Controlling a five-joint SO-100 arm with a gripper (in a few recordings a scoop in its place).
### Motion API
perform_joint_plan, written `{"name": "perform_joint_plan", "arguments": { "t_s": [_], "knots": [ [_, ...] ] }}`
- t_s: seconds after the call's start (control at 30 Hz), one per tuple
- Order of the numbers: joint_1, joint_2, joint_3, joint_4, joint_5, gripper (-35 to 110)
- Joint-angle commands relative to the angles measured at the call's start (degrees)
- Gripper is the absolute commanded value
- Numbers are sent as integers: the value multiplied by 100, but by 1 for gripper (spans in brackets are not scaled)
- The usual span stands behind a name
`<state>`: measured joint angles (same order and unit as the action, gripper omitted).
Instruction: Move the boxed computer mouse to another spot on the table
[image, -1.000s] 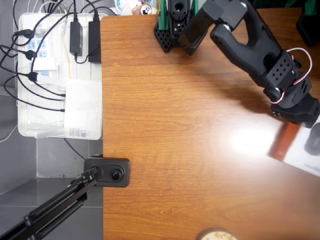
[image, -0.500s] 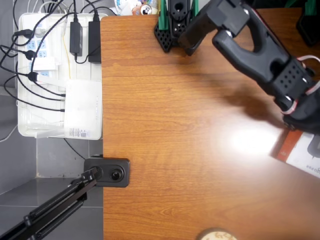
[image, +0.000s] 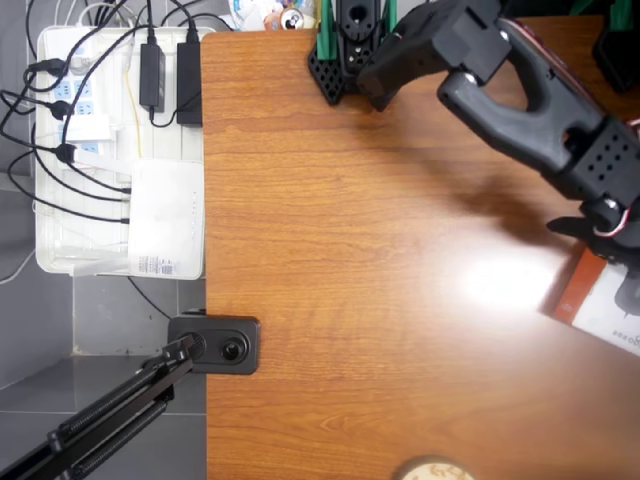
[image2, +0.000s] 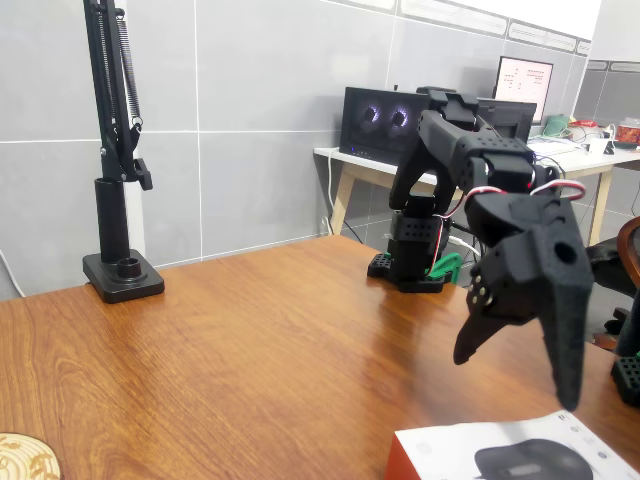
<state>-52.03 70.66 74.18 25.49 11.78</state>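
Seen from overhead, a white tray (image: 60, 262) of power strips and cables sits just off the left edge of the brown wood-grain table (image: 350, 250), with a black camera mount (image: 215, 345) clamped to that same edge. In the fixed view, a black lamp stand (image2: 118, 160) rises at the table's far left corner. The black arm (image: 520, 90) reaches from its base (image: 345, 50) at the back edge toward the right edge. There the gripper (image2: 520, 370) hangs with its jaws spread wide, holding nothing — apparently clear of the boxed computer mouse (image2: 510, 452), which lies flat just below it at the table's right edge, orange-red panel facing left.
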Motion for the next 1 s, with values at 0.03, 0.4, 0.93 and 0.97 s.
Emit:
{"name": "perform_joint_plan", "arguments": {
  "t_s": [0.03, 0.4, 0.93, 0.97],
  "knots": [
    [-105, -202, -606, -9, -97, 94],
    [-193, -1195, -1758, 167, -211, 90],
    [-396, -1749, -2452, 343, -369, 88],
    [-387, -1696, -2382, 325, -369, 88]
  ]
}}
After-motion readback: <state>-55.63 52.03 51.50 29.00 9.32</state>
